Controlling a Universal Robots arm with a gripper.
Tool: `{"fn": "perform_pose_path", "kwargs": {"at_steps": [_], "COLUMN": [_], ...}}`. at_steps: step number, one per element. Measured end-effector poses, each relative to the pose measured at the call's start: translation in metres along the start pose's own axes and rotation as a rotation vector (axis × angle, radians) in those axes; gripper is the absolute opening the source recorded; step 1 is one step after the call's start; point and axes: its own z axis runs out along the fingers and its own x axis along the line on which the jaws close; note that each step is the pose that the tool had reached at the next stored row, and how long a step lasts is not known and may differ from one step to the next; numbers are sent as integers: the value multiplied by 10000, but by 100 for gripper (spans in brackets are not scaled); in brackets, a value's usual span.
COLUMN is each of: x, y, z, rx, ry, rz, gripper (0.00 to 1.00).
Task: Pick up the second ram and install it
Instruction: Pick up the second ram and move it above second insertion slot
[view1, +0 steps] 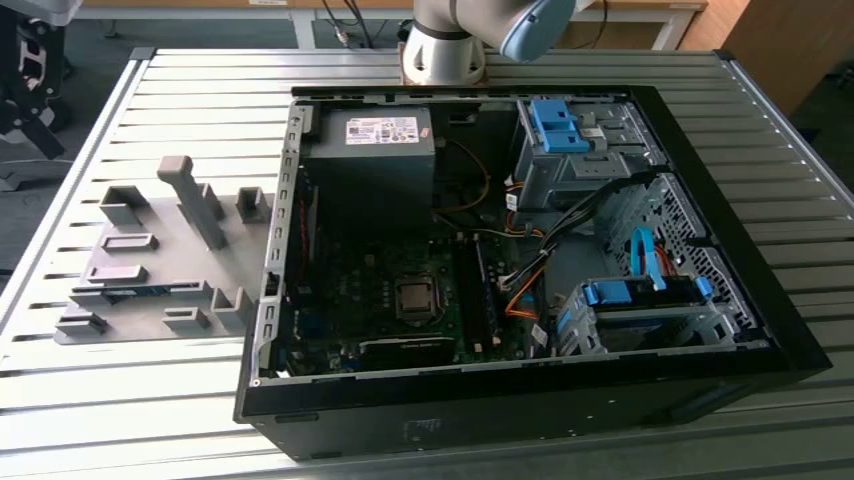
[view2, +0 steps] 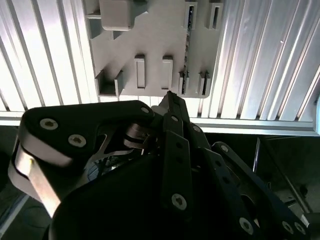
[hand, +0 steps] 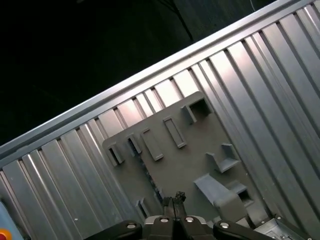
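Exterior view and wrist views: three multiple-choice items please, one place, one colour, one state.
1. Flat grey fixture plate sits: A) on the slatted metal table, at the exterior view's left of the open black computer case B) inside it C) atop it
2. Chunky plastic drive-bay latches are: A) red B) blue C) yellow
3. Black hand is: A) wide open B) gripping a stick C) shut, empty
Answers: A, plate lies beside the case; B, blue shows; C, closed with nothing held.
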Motion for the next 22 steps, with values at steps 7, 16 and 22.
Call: {"fn": "perform_pose_path", "kwargs": {"at_steps": [7, 16, 22], "x": [2, 44, 47], "y": [-1, 5, 2], "z": [22, 54, 82], "rx": [-23, -36, -57], "ry": [47, 72, 109], "rz": [-1089, -1650, -2513], "gripper": [12, 12, 12]}}
